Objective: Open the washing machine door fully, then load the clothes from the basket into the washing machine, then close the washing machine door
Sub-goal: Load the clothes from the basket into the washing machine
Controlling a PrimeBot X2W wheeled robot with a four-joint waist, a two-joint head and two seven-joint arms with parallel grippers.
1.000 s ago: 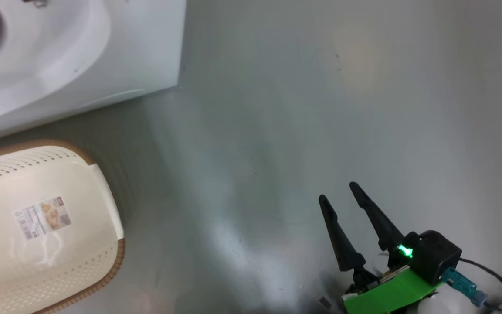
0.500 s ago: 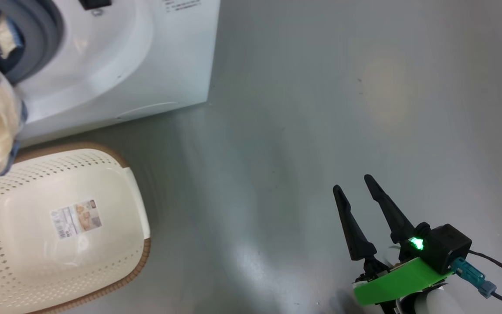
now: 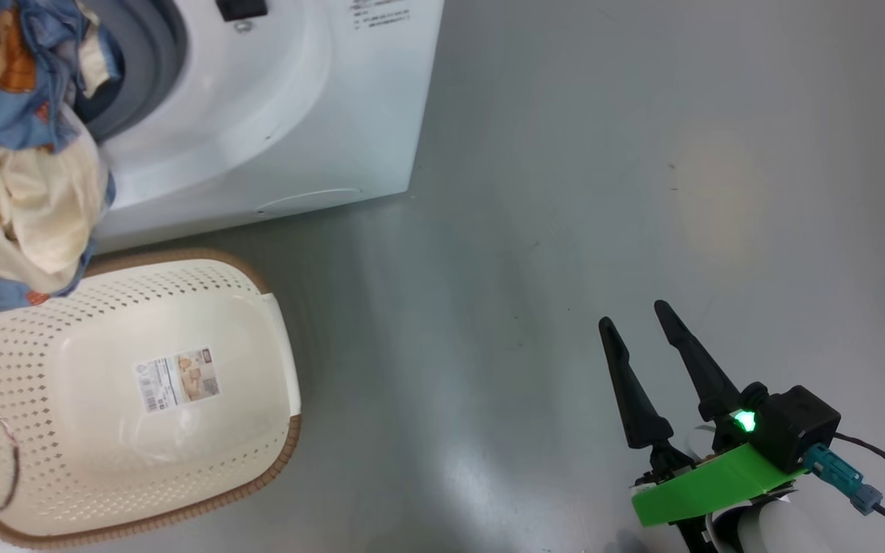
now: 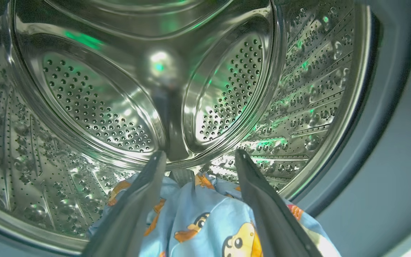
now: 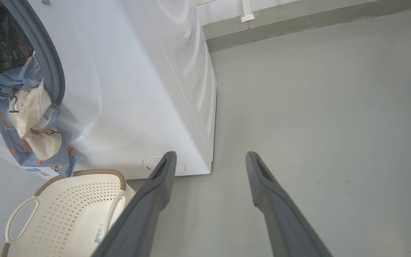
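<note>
Head view: the washing machine (image 3: 273, 115) sits at 11 o'clock, the clothes (image 3: 20, 153) spilling from its mouth at 10, the basket (image 3: 143, 284) at 8. The right pincer (image 3: 634, 313) at 4 hangs released over the floor (image 3: 535, 192).

Left wrist view: the left pincer (image 4: 200, 151) stands released at the drum (image 4: 95, 107), printed cloth between its fingers at 6.

Right wrist view: clothes drape the gasket (image 5: 54, 64) at 9, basket at 7.

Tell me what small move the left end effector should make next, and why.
The left end effector should probably close on the clothes beneath it and pull back out of the drum: it stands open, the basket is empty, yet fabric hangs out of the washing machine.
</note>
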